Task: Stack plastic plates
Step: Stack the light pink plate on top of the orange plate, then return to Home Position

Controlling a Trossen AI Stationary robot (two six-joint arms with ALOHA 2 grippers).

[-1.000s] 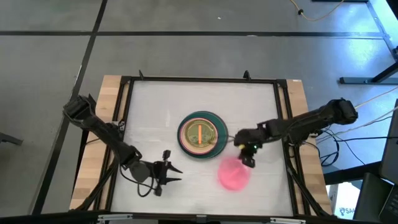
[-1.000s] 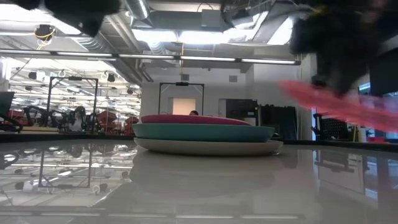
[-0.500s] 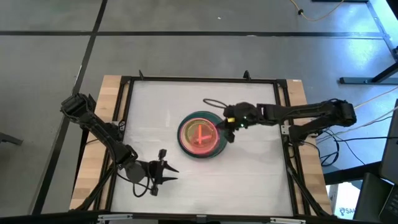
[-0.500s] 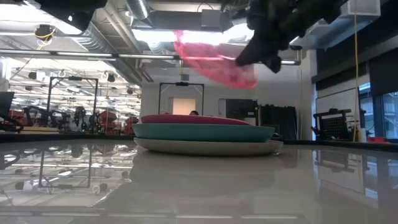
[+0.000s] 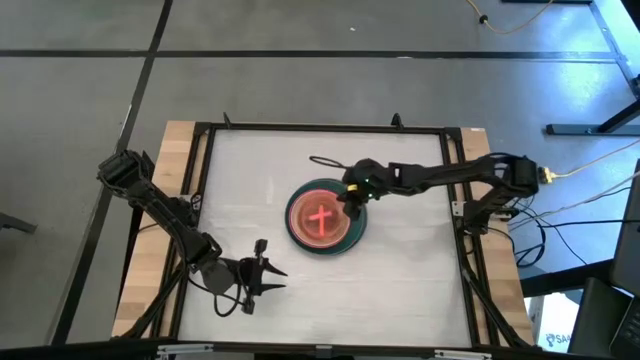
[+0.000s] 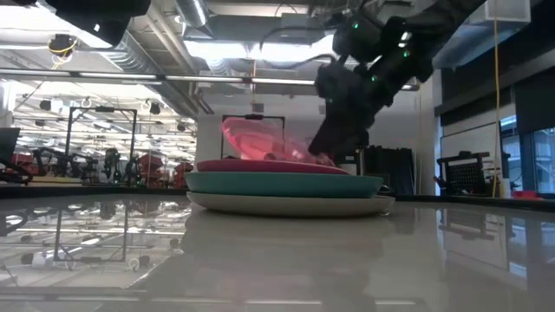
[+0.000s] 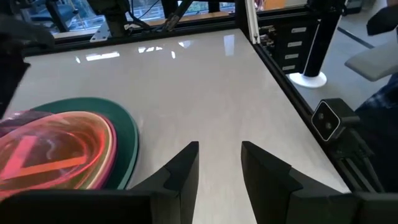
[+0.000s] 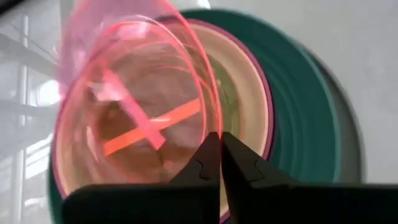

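A stack of plates (image 5: 320,218) stands mid-table: a large grey plate (image 6: 286,204) at the bottom, a dark green one (image 6: 277,184) on it, a magenta rim (image 6: 260,165) above, and smaller plates nested inside. A translucent pink plate (image 6: 260,143) tilts over the stack, also seen as the pink plate (image 8: 137,118) in the right wrist view. My right gripper (image 5: 351,196) is shut on it at the stack's right side. My left gripper (image 5: 268,279) waits open over the near left of the table, away from the stack (image 7: 62,149). My right gripper (image 8: 219,149) pinches the pink plate's rim (image 8: 208,127) between its two fingers, at the edge toward the table's right. The fingers slant down from the right. The held edge (image 6: 319,159) sits low at the stack's top while the opposite edge (image 6: 227,128) stands raised; whether it touches the stack, I cannot tell.
A black frame (image 5: 320,128) edges the white table, with wooden strips (image 5: 170,220) outside it. Bare tabletop lies all around the stack. A loop of cable (image 5: 325,162) hangs by the right arm over the far half.
My right gripper carried the pink plate from the near right of the table up and toward the far left, over the stack, then lowered it. The plate hung high and tilted half a second ago; now its held edge is down at the stack's top.
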